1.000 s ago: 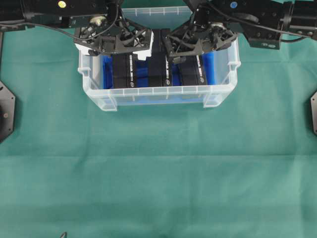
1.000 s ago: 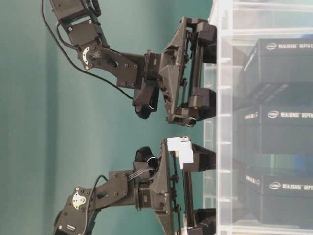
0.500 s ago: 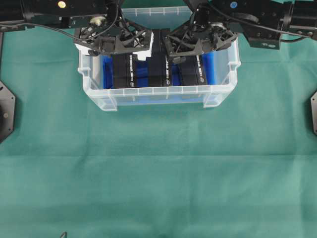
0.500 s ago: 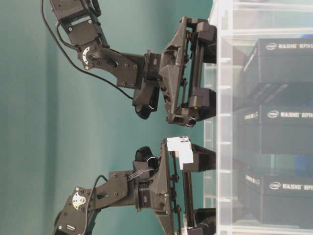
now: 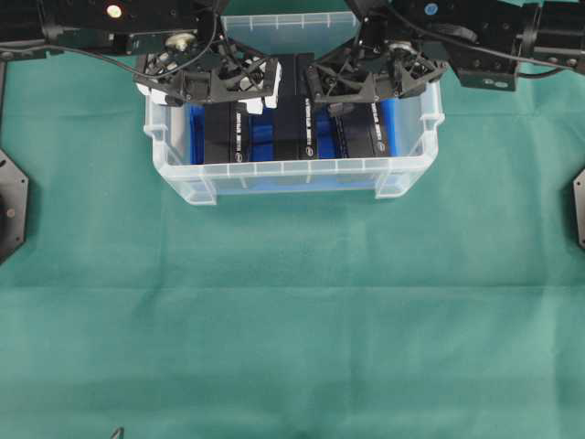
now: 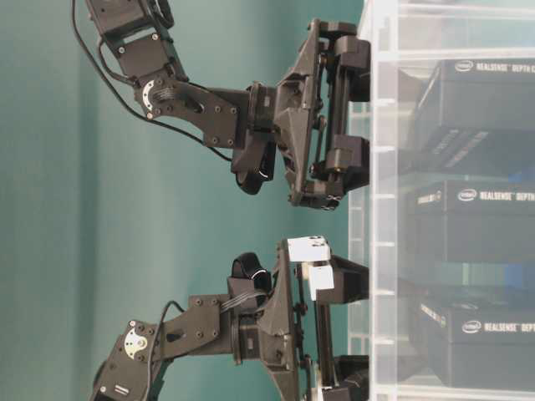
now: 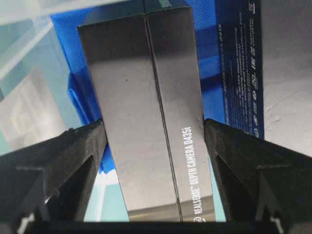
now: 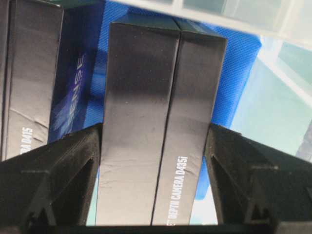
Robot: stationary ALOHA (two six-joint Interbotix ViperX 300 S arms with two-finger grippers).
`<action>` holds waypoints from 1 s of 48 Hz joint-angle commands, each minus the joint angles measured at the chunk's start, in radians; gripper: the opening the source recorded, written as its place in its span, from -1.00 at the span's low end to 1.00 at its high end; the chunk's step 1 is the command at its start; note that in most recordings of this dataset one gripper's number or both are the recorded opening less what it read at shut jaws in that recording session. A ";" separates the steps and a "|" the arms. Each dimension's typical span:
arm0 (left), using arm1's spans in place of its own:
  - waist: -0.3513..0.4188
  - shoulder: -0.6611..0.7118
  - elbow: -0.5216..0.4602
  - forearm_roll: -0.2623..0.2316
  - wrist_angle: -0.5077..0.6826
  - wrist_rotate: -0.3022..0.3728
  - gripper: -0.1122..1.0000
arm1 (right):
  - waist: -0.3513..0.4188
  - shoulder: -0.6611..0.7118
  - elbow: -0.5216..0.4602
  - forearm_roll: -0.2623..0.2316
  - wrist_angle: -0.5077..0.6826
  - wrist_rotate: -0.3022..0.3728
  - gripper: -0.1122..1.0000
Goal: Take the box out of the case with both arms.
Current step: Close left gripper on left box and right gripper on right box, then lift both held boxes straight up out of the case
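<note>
Three black boxes stand on edge inside the case [image 5: 292, 174], long axes running from its near wall toward its far wall. The left gripper [image 7: 152, 141] is clamped across the left box [image 7: 146, 122] and the right gripper [image 8: 155, 146] across the right box [image 8: 156, 126], fingers touching both flanks. The middle box [image 5: 298, 119] stands ungripped between them, close enough to catch on a lift.
</note>
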 commanded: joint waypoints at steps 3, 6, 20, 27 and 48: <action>-0.003 -0.020 0.000 -0.002 0.025 0.002 0.36 | -0.005 -0.023 -0.008 -0.005 0.002 -0.005 0.38; -0.003 -0.020 0.000 -0.002 0.028 0.002 0.36 | -0.005 -0.023 -0.008 -0.006 0.002 -0.005 0.38; 0.003 -0.020 -0.005 -0.002 0.028 0.002 0.36 | -0.005 -0.023 -0.008 -0.006 -0.002 -0.002 0.37; 0.003 -0.021 -0.011 -0.003 0.029 0.002 0.36 | -0.005 -0.023 -0.015 -0.006 0.005 0.000 0.37; 0.003 -0.037 -0.117 -0.011 0.141 0.011 0.36 | -0.009 -0.049 -0.140 -0.034 0.069 0.000 0.37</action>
